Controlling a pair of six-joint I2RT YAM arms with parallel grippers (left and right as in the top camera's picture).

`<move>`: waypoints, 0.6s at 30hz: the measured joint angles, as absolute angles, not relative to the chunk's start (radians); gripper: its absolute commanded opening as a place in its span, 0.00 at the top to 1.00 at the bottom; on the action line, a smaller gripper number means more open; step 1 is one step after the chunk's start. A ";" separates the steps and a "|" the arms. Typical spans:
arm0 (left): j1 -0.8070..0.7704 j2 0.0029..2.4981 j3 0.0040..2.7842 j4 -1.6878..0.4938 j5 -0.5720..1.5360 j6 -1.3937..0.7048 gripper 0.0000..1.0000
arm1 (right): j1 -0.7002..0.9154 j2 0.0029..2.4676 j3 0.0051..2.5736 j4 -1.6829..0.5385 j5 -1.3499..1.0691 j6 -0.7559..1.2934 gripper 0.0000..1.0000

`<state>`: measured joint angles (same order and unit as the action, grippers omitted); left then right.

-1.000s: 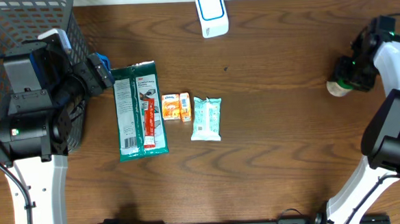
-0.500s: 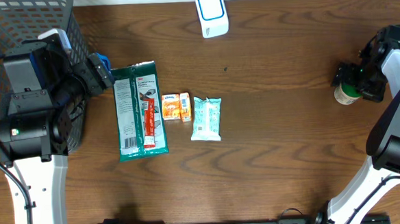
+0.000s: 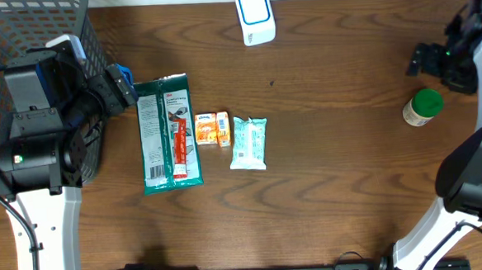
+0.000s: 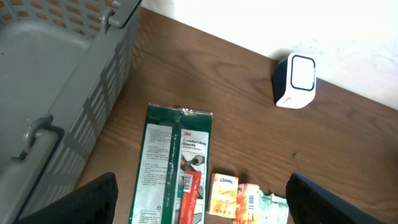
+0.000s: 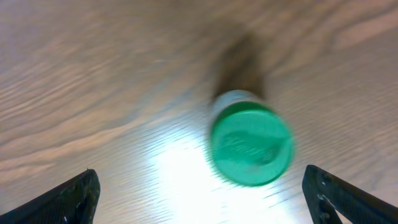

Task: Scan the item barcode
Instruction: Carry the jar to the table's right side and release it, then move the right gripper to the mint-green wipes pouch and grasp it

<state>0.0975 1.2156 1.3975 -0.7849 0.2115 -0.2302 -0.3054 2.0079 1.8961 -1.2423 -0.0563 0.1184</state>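
— Bottle, white plastic with green cap (image 3: 422, 107): where is it found?
— Upright on the brown wooden table (image 3: 335, 188), near the right gripper (image 5: 198, 174), which is opened wide, nothing held. Left gripper (image 4: 202, 180) likewise.

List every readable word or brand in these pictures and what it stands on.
"3M": on the green glove pack.
"Comfort Grip Gloves": same pack.
"Kleenex": on the orange tissue pack.
Print on the teal pack and the green lid: too small or blurred.
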 measured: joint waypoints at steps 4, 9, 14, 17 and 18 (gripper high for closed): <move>0.097 1.216 1.398 -0.785 0.212 -0.230 0.13 | -0.208 1.990 1.899 -1.264 -0.112 0.126 0.01; 0.097 1.216 1.398 -0.785 0.211 -0.230 0.13 | -0.073 1.990 1.879 -1.252 -0.236 0.130 0.03; 0.097 1.216 1.398 -0.785 0.212 -0.230 0.13 | 0.095 1.990 1.805 -1.195 -0.317 0.139 0.25; 0.097 1.216 1.398 -0.785 0.211 -0.230 0.13 | 0.201 1.990 1.749 -1.137 -0.335 0.142 0.47; 0.097 1.216 1.398 -0.785 0.212 -0.230 0.13 | 0.239 1.990 1.729 -1.113 -0.340 0.143 0.50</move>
